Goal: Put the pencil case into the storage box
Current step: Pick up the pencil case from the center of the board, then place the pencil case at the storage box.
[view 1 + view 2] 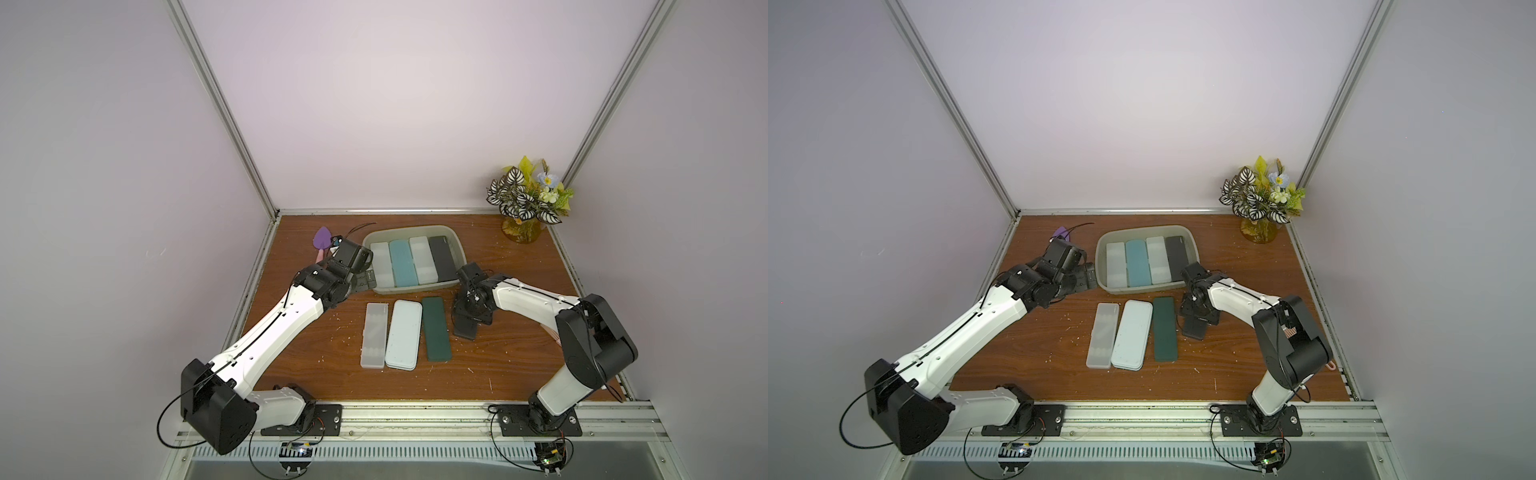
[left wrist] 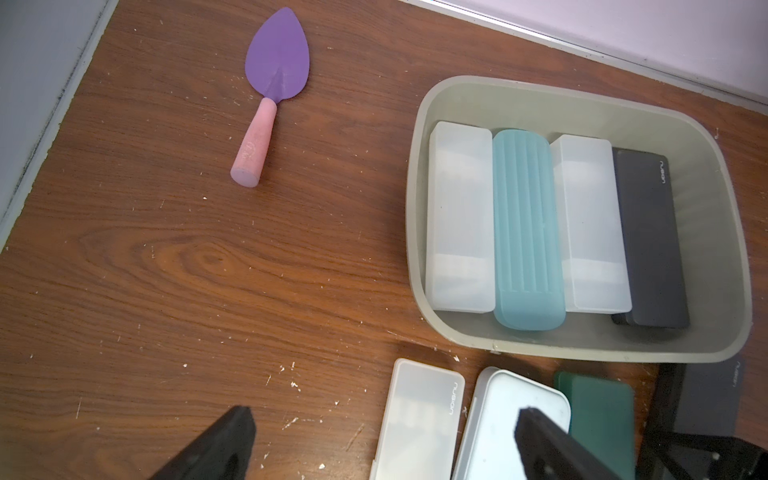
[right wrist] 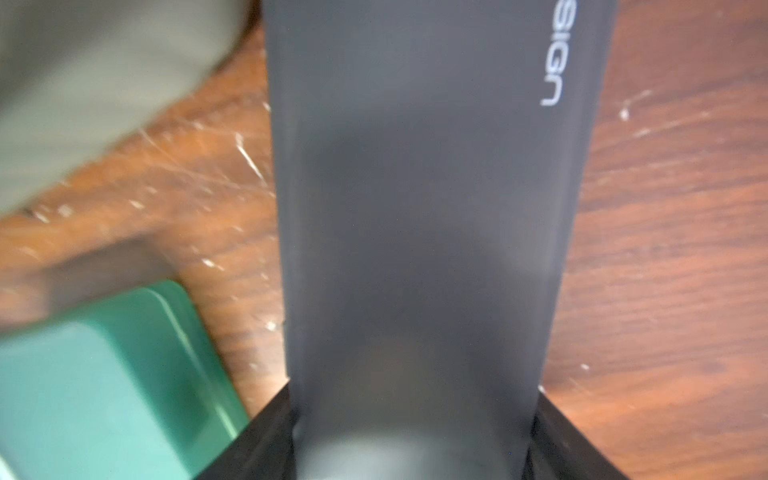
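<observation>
Presently your right gripper [image 3: 413,401] clasps the grey case [image 3: 415,187], just below the box's [image 1: 409,228] right end; left gripper [image 2: 386,415] gapes empty; box looks nearly full, so the case may perch and slide off.

Table [image 1: 519,353]: storage box [image 1: 411,229], pencil cases [image 1: 402,334], trowel [image 1: 322,239]

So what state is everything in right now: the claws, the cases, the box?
Left claw: open, empty.
Right claw: shut on the grey case.
Storage box: holds four cases side by side.
Frosted case: closed, flat on the table.
Pale blue case: closed, flat on table.
Dark green case: closed, flat on table.
Toy trowel: lying on table.
</observation>
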Motion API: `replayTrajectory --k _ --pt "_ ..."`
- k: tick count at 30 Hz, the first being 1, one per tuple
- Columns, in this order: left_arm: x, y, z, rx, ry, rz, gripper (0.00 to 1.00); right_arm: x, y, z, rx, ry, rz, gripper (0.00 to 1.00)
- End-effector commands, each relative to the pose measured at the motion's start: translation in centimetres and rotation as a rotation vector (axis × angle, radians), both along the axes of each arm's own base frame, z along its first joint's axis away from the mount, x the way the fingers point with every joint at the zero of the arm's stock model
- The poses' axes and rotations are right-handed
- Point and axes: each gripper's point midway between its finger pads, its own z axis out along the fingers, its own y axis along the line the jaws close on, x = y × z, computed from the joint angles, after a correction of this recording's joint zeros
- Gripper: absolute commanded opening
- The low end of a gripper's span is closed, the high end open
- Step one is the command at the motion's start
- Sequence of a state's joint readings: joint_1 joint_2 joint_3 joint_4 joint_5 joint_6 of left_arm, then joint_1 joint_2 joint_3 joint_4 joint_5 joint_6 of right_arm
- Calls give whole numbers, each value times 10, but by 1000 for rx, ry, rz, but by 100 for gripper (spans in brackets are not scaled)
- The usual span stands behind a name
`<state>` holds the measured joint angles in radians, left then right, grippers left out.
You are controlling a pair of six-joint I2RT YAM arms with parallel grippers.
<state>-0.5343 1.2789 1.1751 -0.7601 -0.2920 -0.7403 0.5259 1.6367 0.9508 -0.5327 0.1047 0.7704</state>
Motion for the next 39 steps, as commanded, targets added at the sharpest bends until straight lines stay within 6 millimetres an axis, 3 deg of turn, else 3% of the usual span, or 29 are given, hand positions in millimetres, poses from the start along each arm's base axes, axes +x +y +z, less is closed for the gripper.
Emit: replayTrajectory --k 1,7,14,19,21,27,31,39 --pt "0 4 -4 14 16 -1 98 -11 -14 6 -33 5 -13 69" --pt "1 3 -6 17 22 -1 98 -22 -28 27 -67 -23 25 67" --pt "2 3 -9 22 28 1 98 -20 -38 89 -103 -121 98 65" --pt "5 3 -6 18 18 4 98 5 -29 142 -110 -212 149 65" --pt "5 2 -6 17 18 0 98 22 -18 162 -108 -248 192 65" --pt "4 2 -3 8 13 -3 98 84 22 200 -113 -333 325 67" --pt "3 3 -1 5 9 -3 98 123 42 203 -148 -350 379 69" --pt "2 3 -1 -3 11 -8 98 178 67 171 -209 -285 411 70"
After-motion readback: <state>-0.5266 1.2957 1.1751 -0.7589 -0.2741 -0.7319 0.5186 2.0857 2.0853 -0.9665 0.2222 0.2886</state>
